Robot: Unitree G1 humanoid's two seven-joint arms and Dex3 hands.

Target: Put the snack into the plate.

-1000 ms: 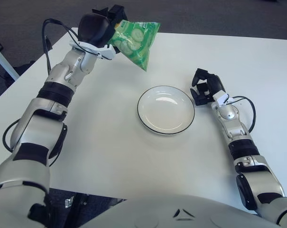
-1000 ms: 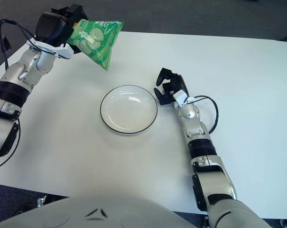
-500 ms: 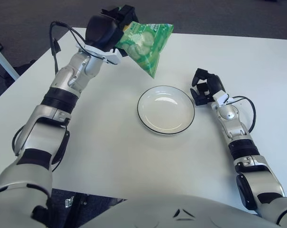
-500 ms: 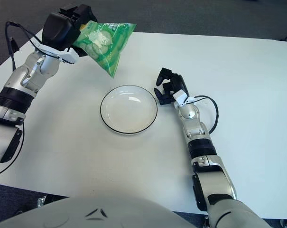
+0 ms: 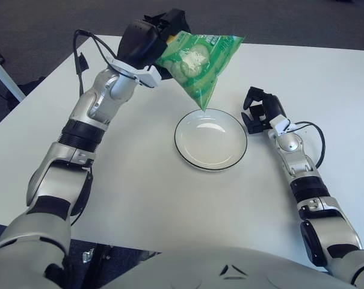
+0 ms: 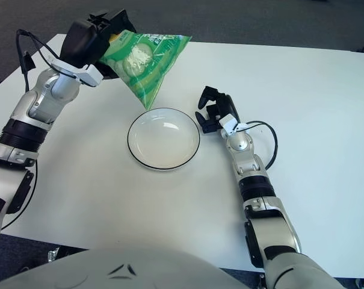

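Left hand [image 5: 148,42] is gripping the green snack [image 5: 201,60] by one end, holding it in the air; its lower corner is hanging over the far rim of the plate [image 5: 210,139]. The fingers are mostly hiding behind the bag. Right hand [image 5: 261,108] is showing just right of the plate, fingers curled, holding nothing; contact with the table [image 5: 139,180] is unclear.
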